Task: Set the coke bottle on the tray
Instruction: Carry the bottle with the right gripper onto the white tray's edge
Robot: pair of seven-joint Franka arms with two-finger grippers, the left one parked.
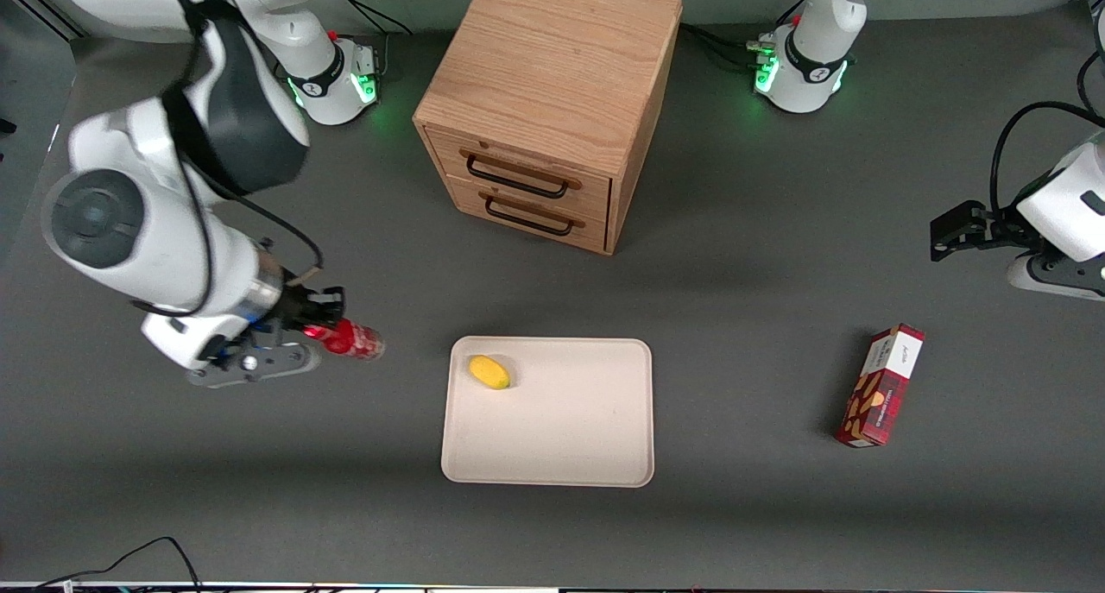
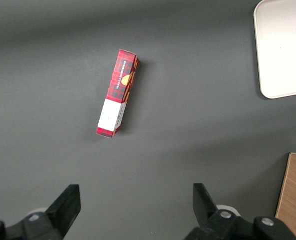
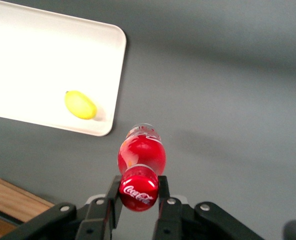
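- Right arm's two-finger gripper [image 1: 321, 327] was pinching the small slim red coke bottle [image 1: 352, 338] by its cap; in the wrist view both black fingers [image 3: 113, 196] pressed against the cap on either side.
- Bottle details: red cap with white script lettering [image 3: 136, 193], red body, clear base [image 3: 143, 132] with a white label band just above it.
- Bottle was off the tray, toward the working arm's end of the table, with its clear base end pointing at the tray and its cap end in the gripper. It hung well above the dark grey tabletop [image 1: 760, 317].
- Large flat cream-white rectangular tray [image 1: 561, 438] with rounded corners and low rim sat near the table's middle, near the bottle but apart from it.
- Small yellow oval fruit-like object [image 1: 489, 372] lay on the tray, in the corner nearest the bottle.
- Light wooden two-drawer cabinet [image 1: 552, 101] with dark handles stood farther from the front camera than the tray.
- Red-and-white rectangular box [image 1: 880, 385] lay flat toward the parked arm's end, well apart from the tray.
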